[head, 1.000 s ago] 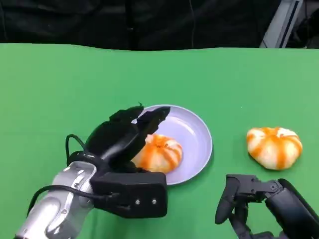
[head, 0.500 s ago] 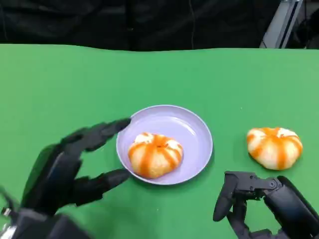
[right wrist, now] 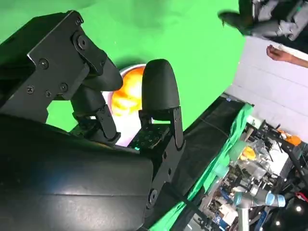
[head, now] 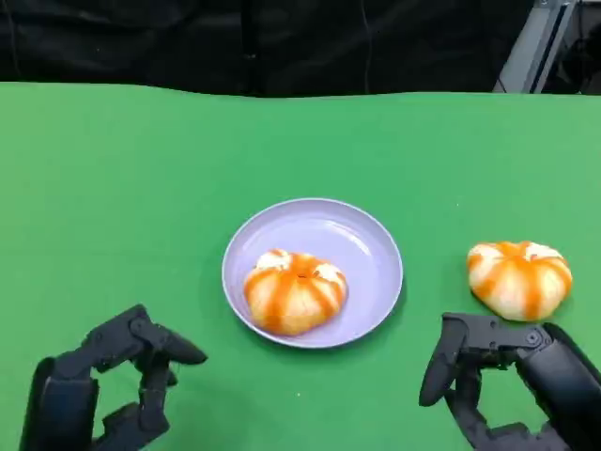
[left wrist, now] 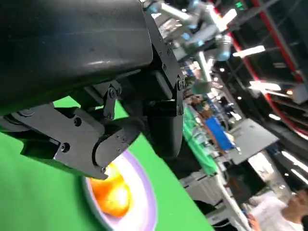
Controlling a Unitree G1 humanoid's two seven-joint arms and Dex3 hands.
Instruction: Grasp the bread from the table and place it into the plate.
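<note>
Bread [head: 517, 279] still on green table [head: 122, 169], near right hand [head: 507, 395]; another bun [head: 295, 291] in purple plate [head: 366, 235]. Looks soft, light, squishy; best cupped gently round sides. Left hand [head: 103, 390] and right: fingers nearly closed, holding nothing.

A green table [head: 141, 160] carries a lilac plate [head: 362, 246] and, right of it, seemingly loose bread [head: 518, 278]

A bright green counter [head: 113, 169] stretches back to a black curtain [head: 188, 42], with a grey metal strut [head: 526, 42] leaning at the far right corner. Beyond it, long ceiling strip lights [left wrist: 252, 50] glow over a crowded workshop, where a white wall panel [right wrist: 274, 96] and a cluttered bench [right wrist: 250, 168] stand.
</note>
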